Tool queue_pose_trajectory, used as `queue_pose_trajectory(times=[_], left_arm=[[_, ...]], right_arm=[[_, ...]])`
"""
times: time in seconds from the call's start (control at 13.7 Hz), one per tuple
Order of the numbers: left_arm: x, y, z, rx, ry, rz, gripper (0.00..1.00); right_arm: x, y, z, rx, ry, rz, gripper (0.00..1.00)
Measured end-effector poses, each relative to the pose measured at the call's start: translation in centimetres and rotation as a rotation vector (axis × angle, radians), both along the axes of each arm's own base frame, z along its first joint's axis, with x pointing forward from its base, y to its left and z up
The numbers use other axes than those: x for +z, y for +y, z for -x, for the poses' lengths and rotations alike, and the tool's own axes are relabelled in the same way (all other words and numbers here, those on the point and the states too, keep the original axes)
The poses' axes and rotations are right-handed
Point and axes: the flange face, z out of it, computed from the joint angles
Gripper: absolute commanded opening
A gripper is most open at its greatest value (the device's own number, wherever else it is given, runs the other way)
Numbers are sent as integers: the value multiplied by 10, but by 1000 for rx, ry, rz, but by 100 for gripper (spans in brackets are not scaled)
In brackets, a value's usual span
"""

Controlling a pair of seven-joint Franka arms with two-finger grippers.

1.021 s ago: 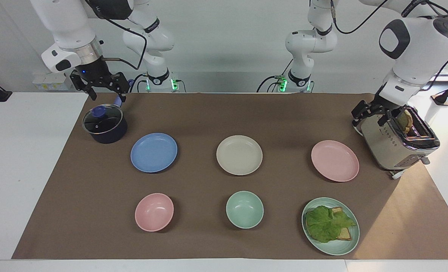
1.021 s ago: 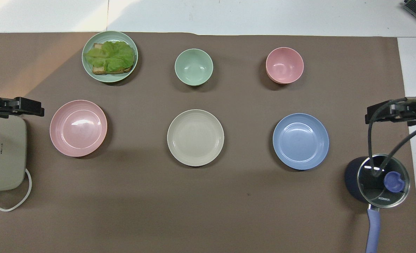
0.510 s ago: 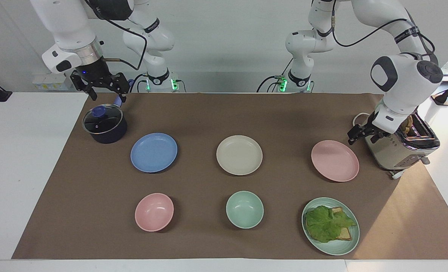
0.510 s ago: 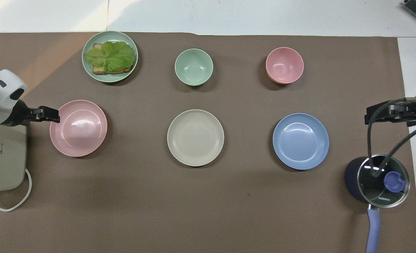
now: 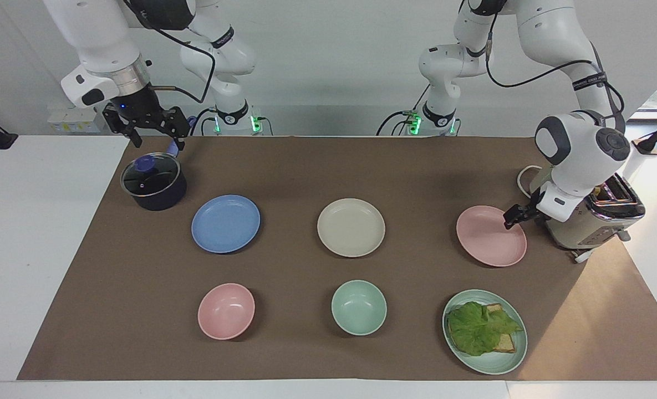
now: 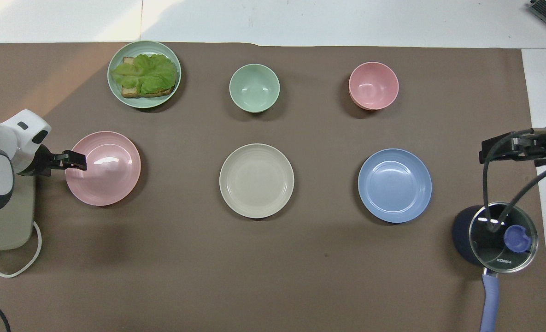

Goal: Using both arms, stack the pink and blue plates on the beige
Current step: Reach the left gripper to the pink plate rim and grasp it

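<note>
Beige is my landmark: the beige plate (image 5: 351, 227) sits bare at the middle of the brown mat on the desk (image 5: 40, 233), with nothing stacked on it, so I judge the task barely begun. Toward the right arm's end of the desk from it lies the blue plate (image 5: 225, 223), flat and untouched, well apart from the beige one. Toward the left arm's end lies the pink plate (image 5: 491, 235), also flat on the mat and about as far from the beige plate. My left hand (image 5: 512, 215) is low at the rim of the pink plate on the side away from the beige plate, its fingers spread wide and holding nothing; I cannot tell whether it touches the rim. My right hand (image 5: 152, 133) hangs in the air over the edge of the mat by the dark lidded pot (image 5: 153, 182), past the blue plate as counted from the beige one, fingers wide and empty; that arm waits. Both lifts, both carries and both placements onto the beige plate are left to do. Farther from the robots than the beige plate stand a pink bowl (image 5: 226, 311), a green bowl (image 5: 358, 307) and a green plate of lettuce and toast (image 5: 484, 331), none part of the job.
</note>
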Motion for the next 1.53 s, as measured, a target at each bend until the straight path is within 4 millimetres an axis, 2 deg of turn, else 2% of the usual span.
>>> queue_pose_trajectory(times=[0.29, 0.36, 0.44, 0.51, 0.58, 0.66, 1.09, 1.31, 1.39, 1.53], left_arm=[[-18, 3, 12, 9, 34, 4, 100], [-20, 3, 14, 9, 39, 5, 94], [-21, 3, 15, 12, 41, 5, 50], [-22, 2, 15, 18, 43, 5, 24], [-22, 2, 15, 23, 44, 4, 7], [-22, 2, 15, 25, 44, 4, 2], [-22, 1, 15, 27, 46, 5, 0], [-16, -1, 15, 22, 60, 9, 0], [-11, -3, 13, 18, 70, 11, 0], [13, -11, 5, 2, 109, 24, 0]], right_arm=[[0, -1, 0, -2, 0, 0, 100], [0, -1, 0, -2, 0, 0, 100], [0, -1, 0, -2, 0, 0, 100], [0, -1, 0, -2, 0, 0, 100], [0, -1, 0, -2, 1, 0, 100], [-1, -1, 0, -2, 1, 0, 100], [-4, -2, 0, -4, 9, 0, 100], [-5, -2, 0, -4, 10, 0, 100], [-5, -2, 0, -4, 10, 0, 100], [-5, -2, 1, -5, 11, 0, 100]])
